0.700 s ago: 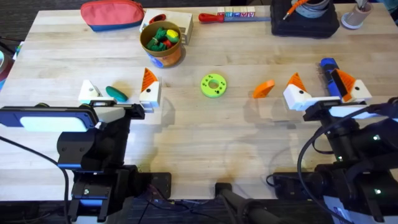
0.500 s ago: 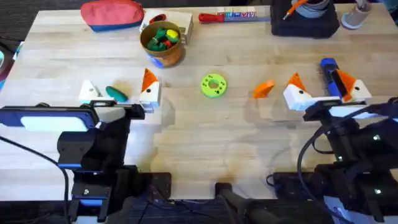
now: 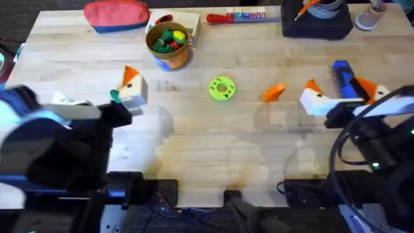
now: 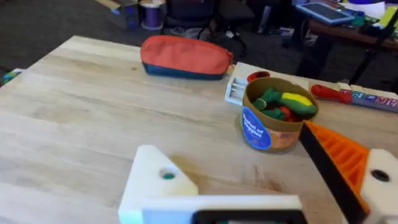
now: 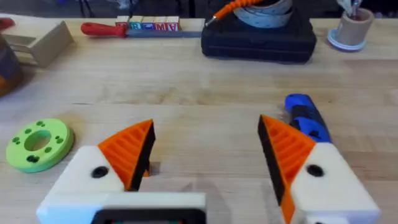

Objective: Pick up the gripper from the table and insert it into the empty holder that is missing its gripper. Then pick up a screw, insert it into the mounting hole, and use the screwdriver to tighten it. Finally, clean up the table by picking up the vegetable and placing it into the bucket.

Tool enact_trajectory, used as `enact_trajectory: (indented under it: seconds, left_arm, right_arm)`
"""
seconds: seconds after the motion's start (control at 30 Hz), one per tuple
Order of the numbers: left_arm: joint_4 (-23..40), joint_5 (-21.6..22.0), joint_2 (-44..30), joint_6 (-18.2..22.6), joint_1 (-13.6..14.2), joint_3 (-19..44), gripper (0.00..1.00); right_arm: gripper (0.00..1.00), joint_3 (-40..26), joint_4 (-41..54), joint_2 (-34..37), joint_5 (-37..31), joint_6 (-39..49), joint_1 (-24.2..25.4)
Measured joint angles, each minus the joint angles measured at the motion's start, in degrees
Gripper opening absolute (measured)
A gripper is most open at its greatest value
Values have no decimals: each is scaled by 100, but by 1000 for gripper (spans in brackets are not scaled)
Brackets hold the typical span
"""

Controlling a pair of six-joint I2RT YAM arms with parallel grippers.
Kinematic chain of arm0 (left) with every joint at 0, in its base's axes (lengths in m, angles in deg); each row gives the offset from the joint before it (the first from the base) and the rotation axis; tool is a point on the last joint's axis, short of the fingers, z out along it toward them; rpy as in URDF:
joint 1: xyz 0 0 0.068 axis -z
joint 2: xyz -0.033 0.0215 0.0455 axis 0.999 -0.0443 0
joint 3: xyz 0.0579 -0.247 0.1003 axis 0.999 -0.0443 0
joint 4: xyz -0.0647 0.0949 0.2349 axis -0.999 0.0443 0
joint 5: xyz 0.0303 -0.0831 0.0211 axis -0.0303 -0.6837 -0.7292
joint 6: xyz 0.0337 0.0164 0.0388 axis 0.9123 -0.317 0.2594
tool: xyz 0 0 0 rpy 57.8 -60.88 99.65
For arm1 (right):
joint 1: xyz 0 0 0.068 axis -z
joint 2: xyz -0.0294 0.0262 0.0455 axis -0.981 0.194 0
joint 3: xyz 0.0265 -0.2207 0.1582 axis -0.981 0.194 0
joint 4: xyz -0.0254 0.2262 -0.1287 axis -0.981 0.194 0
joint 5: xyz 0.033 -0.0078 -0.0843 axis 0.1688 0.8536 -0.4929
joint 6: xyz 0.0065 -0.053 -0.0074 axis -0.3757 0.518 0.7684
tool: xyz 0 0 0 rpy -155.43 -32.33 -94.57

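While the loose orange gripper (image 3: 274, 92) lies mid-surface right of the green disc (image 3: 222, 88), long axis slanting up-right, the left hand (image 3: 97, 100) and right hand (image 3: 346, 97) hover low, fingers spread, pinching nothing.

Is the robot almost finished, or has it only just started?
Only just started. Nothing looks done: the loose orange fin lies on the table, and the white holder has no fin. Nothing is in hand: the left fingers and right fingers are open and empty. Left to do: fin, screw, the screwdriver work, and the vegetable into the bucket.
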Motion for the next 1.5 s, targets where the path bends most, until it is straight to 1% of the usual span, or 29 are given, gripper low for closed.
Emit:
enact_trajectory:
  seconds: [0.07,0.17,0.27,0.33,0.4,0.47,0.53,0.6,0.7,0.73,0.77,0.9,0.93,0.97,1.0,1.03,1.07,1.13,1.2,1.23,1.3,1.4,1.47,1.5]
  left_arm:
    - [415,149,-466,-193,0,552,986]
    - [1165,331,-1484,-367,0,1452,985]
    - [1940,438,-2638,-383,0,2271,986]
    - [2230,491,-3373,-381,0,2690,986]
    - [2355,548,-4051,-383,0,3019,987]
    - [2364,585,-4562,-383,0,3205,986]
    - [2366,596,-4931,-396,1,3266,986]
    - [2405,580,-5196,-463,0,3267,986]
    - [2418,426,-5518,-555,0,3267,987]
    - [2425,354,-5597,-568,0,3267,965]
    - [2425,292,-5673,-569,1,3267,825]
    - [2431,171,-5748,-354,2,3269,167]
    - [2438,154,-5718,-251,15,3269,48]
    - [2452,157,-5663,-178,36,3274,15]
    - [2459,153,-5583,-70,87,3279,17]
    - [2458,152,-5465,49,178,3284,84]
    - [2466,156,-5316,152,312,3291,251]
    - [2462,145,-4992,292,650,3308,554]
    - [2430,136,-4613,394,1119,3329,883]
    - [2417,116,-4433,415,1375,3343,960]
    - [2378,79,-4132,469,1870,3360,985]
    - [2273,29,-3821,522,2601,3387,988]
    - [2095,27,-3708,529,3033,3387,988]
    - [1967,25,-3696,536,3200,3389,989]
  right_arm:
    - [991,-549,303,421,-57,1,0]
    - [991,-1431,815,1104,-95,1,0]
    - [991,-2266,1434,1819,-113,1,0]
    - [991,-2721,1730,2270,-112,1,0]
    - [991,-3029,1817,2622,-111,1,0]
    - [991,-3229,1829,2883,-113,1,0]
    - [990,-3294,1781,3021,-113,1,0]
    - [991,-3303,1780,3074,-113,1,0]
    - [992,-3303,1783,3079,-113,1,0]
    - [992,-3303,1783,3079,-113,1,0]
    - [991,-3303,1784,3079,-113,1,0]
    - [991,-3303,1785,3079,-113,1,0]
    - [991,-3303,1783,3079,-113,1,0]
    - [991,-3303,1783,3079,-113,1,0]
    - [991,-3303,1785,3079,-111,1,0]
    - [992,-3303,1783,3079,-113,1,0]
    - [991,-3303,1785,3079,-113,1,0]
    - [991,-3303,1785,3079,-113,1,0]
    - [991,-3303,1785,3079,-113,1,0]
    - [991,-3303,1787,3079,-113,1,0]
    - [991,-3303,1789,3079,-112,1,0]
    - [991,-3303,1789,3079,-113,1,0]
    - [991,-3303,1789,3079,-113,1,0]
    - [991,-3303,1791,3079,-111,1,0]
